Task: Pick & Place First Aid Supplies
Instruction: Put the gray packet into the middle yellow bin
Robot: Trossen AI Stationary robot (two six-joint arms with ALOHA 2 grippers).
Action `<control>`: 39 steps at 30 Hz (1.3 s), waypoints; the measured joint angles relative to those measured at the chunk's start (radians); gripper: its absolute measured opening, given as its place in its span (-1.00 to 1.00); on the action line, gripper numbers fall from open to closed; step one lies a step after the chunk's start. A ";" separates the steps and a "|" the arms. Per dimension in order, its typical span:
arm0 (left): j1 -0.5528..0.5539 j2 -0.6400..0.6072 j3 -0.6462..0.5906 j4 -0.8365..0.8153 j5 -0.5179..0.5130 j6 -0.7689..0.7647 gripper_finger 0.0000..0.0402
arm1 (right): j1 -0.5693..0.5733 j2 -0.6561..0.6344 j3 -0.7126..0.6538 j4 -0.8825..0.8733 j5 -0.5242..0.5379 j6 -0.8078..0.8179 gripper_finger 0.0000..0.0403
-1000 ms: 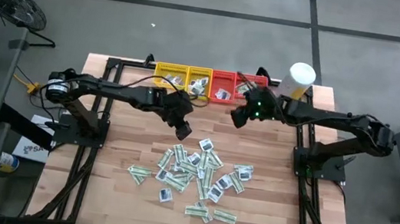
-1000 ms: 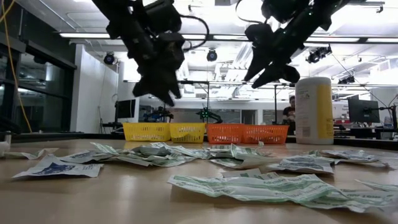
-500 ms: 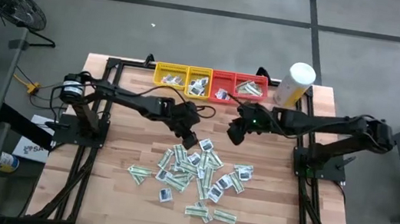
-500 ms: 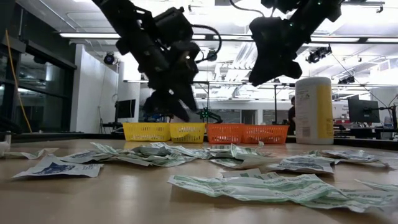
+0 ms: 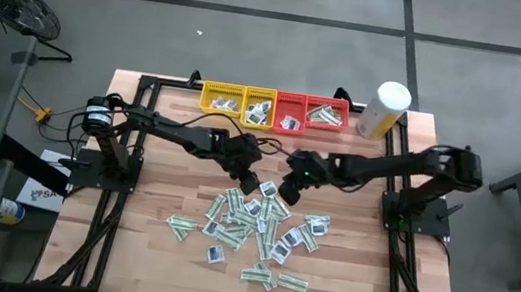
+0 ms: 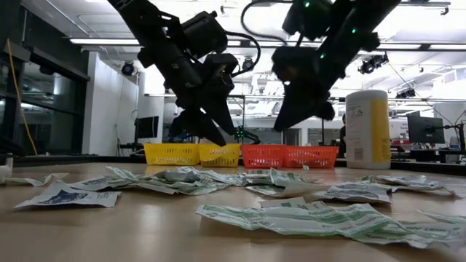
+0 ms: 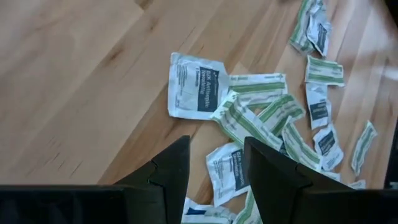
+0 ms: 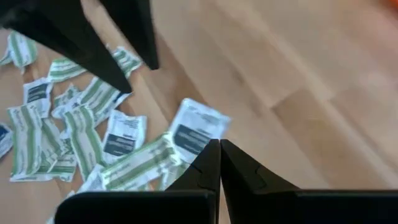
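Light comes from long ceiling strips (image 6: 218,41) overhead, bright enough in the low view to blow out white and turn both arms into near-black silhouettes against the room. The tabletop (image 6: 109,225) close to that camera is soft and out of focus, with a pale sheen across the wood, and the nearest packets (image 6: 320,218) are smeared. From above, the table is evenly lit, shadows beneath the arms short and faint, the grey floor (image 5: 252,54) flat and dull. In both wrist views the wood looks warm and a bit hazy; the dark fingers (image 7: 168,180) up close are blurred, as is the far corner.
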 joint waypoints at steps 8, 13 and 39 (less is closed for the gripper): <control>0.001 0.038 0.001 0.028 -0.031 -0.022 -0.25 | 0.001 0.135 0.000 0.118 -0.105 0.032 -1.00; 0.001 0.079 0.001 0.048 -0.020 -0.045 -0.25 | 0.006 0.166 0.000 0.128 -0.103 0.054 -1.00; 0.001 0.146 -0.001 0.133 -0.030 -0.063 -0.25 | 0.006 0.236 0.001 0.154 -0.100 0.081 -1.00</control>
